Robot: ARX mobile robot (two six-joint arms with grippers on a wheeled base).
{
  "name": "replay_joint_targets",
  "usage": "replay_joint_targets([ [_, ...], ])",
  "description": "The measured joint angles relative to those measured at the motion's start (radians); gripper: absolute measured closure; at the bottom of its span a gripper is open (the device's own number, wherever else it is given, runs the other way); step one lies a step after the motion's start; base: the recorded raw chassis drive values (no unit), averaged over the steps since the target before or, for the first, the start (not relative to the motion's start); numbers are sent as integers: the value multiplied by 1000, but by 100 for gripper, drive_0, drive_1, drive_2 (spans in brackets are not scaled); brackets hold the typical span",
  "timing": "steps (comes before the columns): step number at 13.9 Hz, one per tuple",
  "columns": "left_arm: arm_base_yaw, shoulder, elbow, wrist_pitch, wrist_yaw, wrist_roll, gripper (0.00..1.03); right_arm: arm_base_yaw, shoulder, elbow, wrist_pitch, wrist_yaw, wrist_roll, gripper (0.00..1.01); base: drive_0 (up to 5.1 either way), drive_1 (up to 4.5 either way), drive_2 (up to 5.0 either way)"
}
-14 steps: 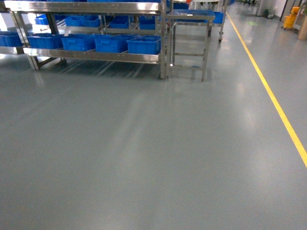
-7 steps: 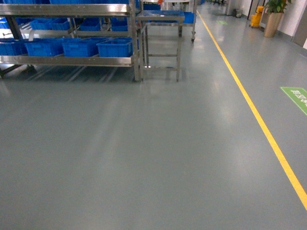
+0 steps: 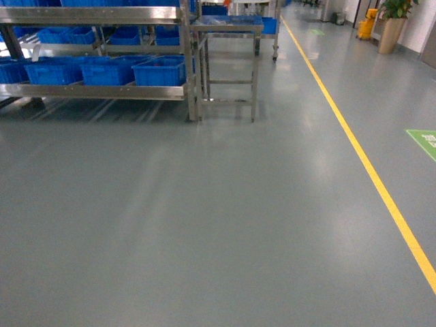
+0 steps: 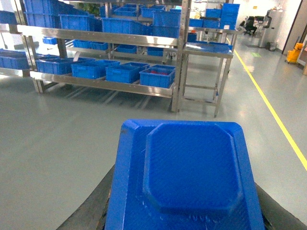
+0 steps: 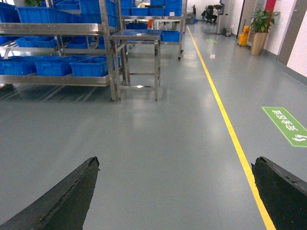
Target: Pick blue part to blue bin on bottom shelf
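Note:
In the left wrist view a flat blue part (image 4: 184, 177) with a raised octagonal centre fills the lower middle, and my left gripper (image 4: 184, 196) is shut on it, its dark fingers (image 4: 88, 211) showing at both lower corners. A row of blue bins (image 4: 157, 76) stands on the bottom shelf (image 4: 103, 85) of a steel rack well ahead across the floor. The head view has the bins (image 3: 160, 70) at the top left. My right gripper (image 5: 176, 162) hangs open over bare floor with nothing between its fingers. Neither gripper shows in the head view.
A small steel table (image 3: 228, 27) stands against the rack's right end. A yellow floor line (image 3: 361, 157) runs along the right, with a green floor sign (image 3: 426, 139) beyond it. A potted plant (image 3: 390, 30) and a yellow bucket (image 3: 368, 26) stand far back right.
The head view has swung to the right: the rack and bins slid left in the frame, and the green floor sign and potted plant came into view.

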Motion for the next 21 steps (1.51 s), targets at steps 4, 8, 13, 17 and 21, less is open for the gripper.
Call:
replay_joint_targets([
  [4, 0, 0, 0, -1, 2, 0, 60, 0, 0, 0, 2, 0, 0, 3, 6, 423, -410],
  [8, 0, 2, 0, -5, -1, 0, 60, 0, 0, 0, 3, 0, 0, 3, 3, 419, -414],
  [13, 0, 1, 0, 2, 0, 0, 60, 0, 0, 0, 3, 0, 0, 3, 5, 422, -412],
  [17, 0, 2, 0, -3, -1, 0, 60, 0, 0, 0, -3, 0, 0, 3, -2, 415, -419],
  [21, 0, 1, 0, -2, 0, 0, 60, 0, 0, 0, 1, 0, 0, 3, 6, 422, -411],
])
